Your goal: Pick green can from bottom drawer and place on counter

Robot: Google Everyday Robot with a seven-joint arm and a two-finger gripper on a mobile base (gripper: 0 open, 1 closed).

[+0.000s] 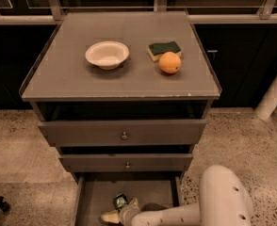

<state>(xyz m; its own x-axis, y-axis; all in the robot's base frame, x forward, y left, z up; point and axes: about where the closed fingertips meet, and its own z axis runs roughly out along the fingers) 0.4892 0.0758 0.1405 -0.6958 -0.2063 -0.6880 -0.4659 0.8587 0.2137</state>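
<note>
- One gripper [121, 210] noted low in the open bottom drawer [150, 192], near its front left, at the end of one white arm [176, 215] reaching in from the right.
- Jaw state: open. Whether the jaws are moving cannot be told. The can is not clamped.
- One green can [120, 201] seen right at the gripper, on its far side, inside the bottom drawer and not on the counter [82, 81].
- Three drawers counted. The two upper drawers [82, 133] are stacked above the gripper and partly pulled out.
- Two knobs [124, 136] counted, one on each upper drawer, both nearly straight up from the gripper.
- On the counter, well above and beyond the gripper, three things are recorded:
  - one white bowl [107, 54], slightly left of the gripper's line
  - one orange [169, 62], to the right
  - one sponge [164, 47], touching the orange on its far side
</note>
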